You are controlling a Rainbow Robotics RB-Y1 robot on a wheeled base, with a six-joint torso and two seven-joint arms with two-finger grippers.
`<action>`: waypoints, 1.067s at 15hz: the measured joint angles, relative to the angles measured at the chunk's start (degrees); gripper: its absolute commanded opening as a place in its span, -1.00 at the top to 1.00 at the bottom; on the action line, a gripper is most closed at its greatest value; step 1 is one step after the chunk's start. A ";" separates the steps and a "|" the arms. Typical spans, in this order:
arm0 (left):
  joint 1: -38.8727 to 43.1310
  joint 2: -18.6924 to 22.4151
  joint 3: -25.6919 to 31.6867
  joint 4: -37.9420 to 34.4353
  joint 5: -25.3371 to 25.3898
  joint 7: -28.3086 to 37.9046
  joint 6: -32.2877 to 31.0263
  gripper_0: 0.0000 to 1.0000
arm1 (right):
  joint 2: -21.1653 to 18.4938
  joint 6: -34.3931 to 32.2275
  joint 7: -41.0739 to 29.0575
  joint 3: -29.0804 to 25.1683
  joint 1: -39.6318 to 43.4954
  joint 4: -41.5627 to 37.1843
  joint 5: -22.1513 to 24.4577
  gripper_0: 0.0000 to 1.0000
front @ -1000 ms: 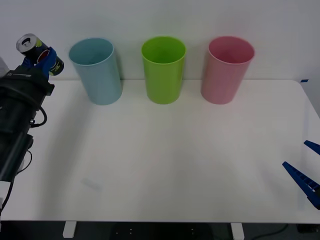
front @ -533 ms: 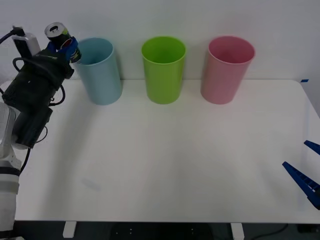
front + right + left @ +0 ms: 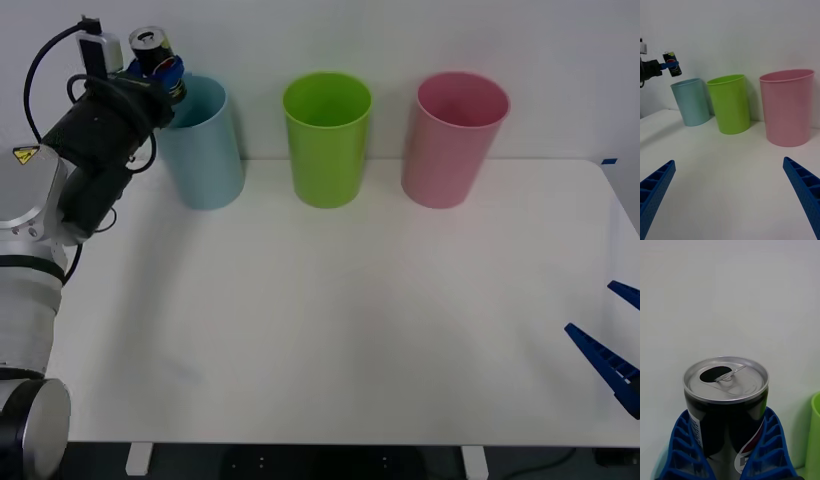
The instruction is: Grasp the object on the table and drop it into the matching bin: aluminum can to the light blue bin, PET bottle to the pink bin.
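- Your left gripper (image 3: 160, 72) is clamped on the aluminum can (image 3: 153, 47), held upright in the air above the rim of the light blue bin (image 3: 203, 150), on its left side.
- The light blue bin, a lime green bin (image 3: 326, 140) and the pink bin (image 3: 455, 140) stand in a row along the table's (image 3: 330, 330) far edge.
- Your right gripper (image 3: 612, 340) sits at the near right corner, jaws wide apart, holding nothing.

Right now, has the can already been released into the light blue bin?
No, the left gripper is shut on the aluminum can, holding it above the rim of the light blue bin.
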 measured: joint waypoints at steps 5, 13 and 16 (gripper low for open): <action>-8.03 0.00 1.09 10.74 -3.99 -0.79 1.00 1.00 | 0.00 0.00 0.00 0.00 0.00 0.00 0.00 -1.00; -10.37 0.00 2.39 13.89 -5.64 -1.11 1.62 0.87 | 0.00 0.00 0.00 0.00 0.00 0.00 0.00 -1.00; -10.31 0.00 2.47 13.89 -5.24 -1.11 1.62 -1.00 | 0.00 0.00 0.00 0.00 0.00 0.00 0.00 -1.00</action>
